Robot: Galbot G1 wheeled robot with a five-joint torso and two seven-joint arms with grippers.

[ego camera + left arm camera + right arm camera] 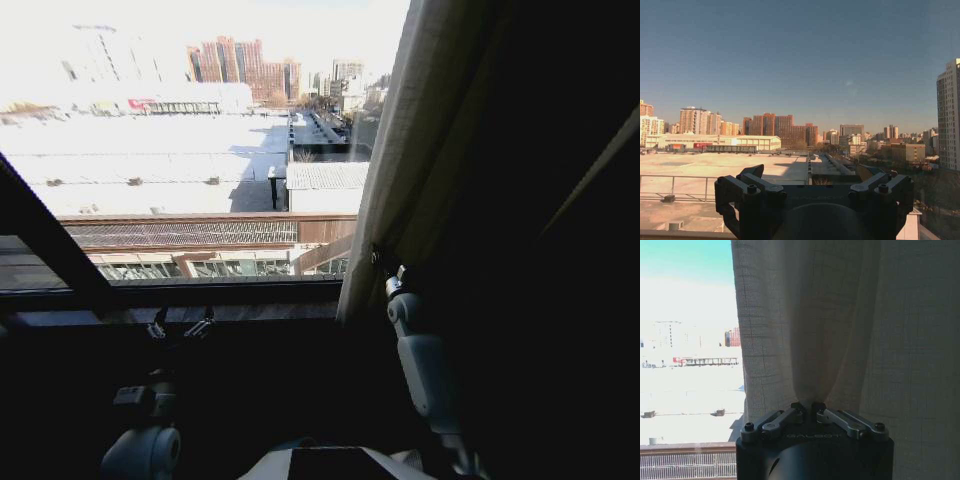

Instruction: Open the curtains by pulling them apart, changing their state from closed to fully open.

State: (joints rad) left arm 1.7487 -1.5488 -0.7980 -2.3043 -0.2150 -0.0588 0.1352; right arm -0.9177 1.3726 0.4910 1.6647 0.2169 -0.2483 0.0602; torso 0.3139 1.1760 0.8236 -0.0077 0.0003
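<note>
The right gripper (810, 409) has its fingers pinched together on a fold of the curtain (840, 325), and the cloth gathers into a narrow bunch where the fingertips meet. In the head view the curtain (410, 150) hangs on the robot's right side of the window (180, 150), its edge running down past the left of the right gripper (385, 265) to about the window sill, which is raised in front of the robot. The glass to the left of the curtain is uncovered, showing rooftops and buildings. The left gripper (181, 327) is held low by the window sill (230, 293), its fingers spread apart and holding nothing, pointing out at the glass.
</note>
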